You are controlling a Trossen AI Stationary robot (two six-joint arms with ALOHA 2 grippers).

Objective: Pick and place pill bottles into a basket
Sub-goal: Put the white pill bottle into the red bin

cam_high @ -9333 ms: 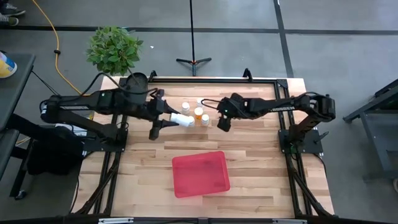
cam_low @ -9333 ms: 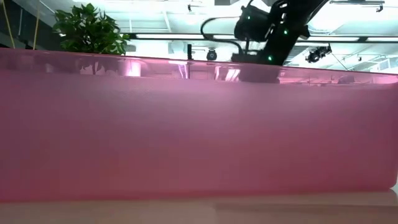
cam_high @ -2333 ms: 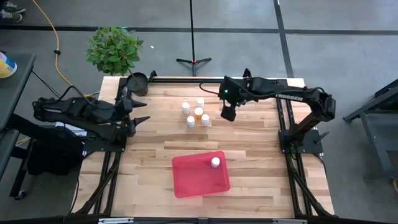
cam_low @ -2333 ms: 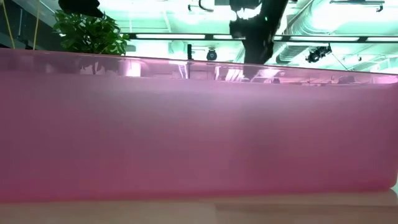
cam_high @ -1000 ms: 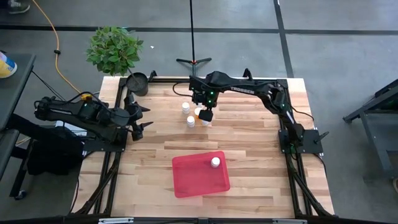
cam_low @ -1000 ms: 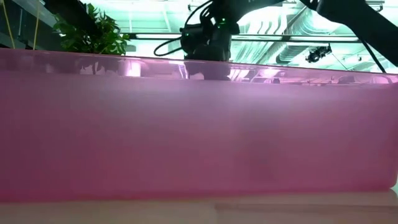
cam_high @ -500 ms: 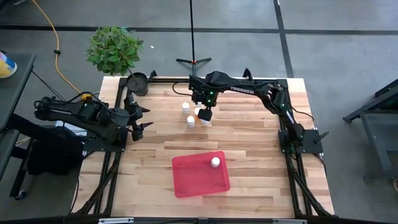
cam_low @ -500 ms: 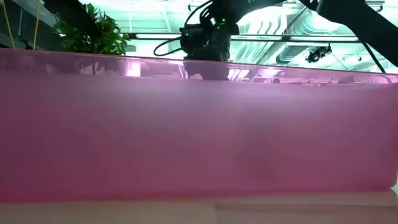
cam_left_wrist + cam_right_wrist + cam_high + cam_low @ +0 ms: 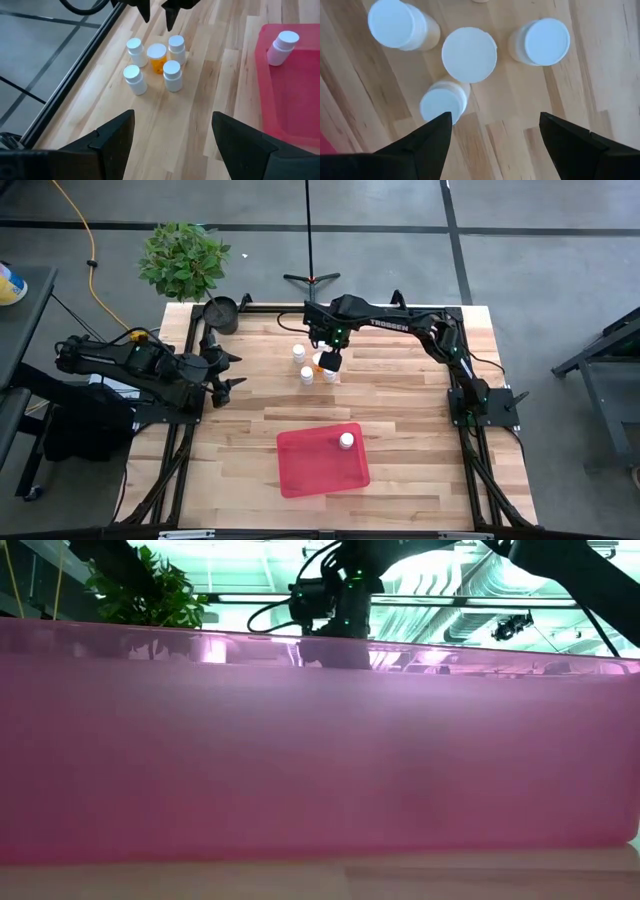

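Observation:
Several pill bottles with white caps stand in a cluster (image 9: 312, 363) on the wooden table; the middle one has an orange body (image 9: 157, 56). My right gripper (image 9: 495, 120) hangs open above the cluster, fingers pointing down, touching no bottle; the caps (image 9: 469, 54) lie below it. One more pill bottle (image 9: 346, 440) rests inside the red basket (image 9: 310, 470), near its far right corner. My left gripper (image 9: 224, 370) waits open over the table's left side, facing the cluster (image 9: 165, 62). In the low view the basket's wall (image 9: 320, 750) fills the picture.
A small black pot (image 9: 221, 311) stands at the table's far left corner, with a plant (image 9: 183, 258) growing out of it, leaning past the far edge. A stand (image 9: 311, 277) rises beyond the far edge. Bare wood lies between the cluster and the basket.

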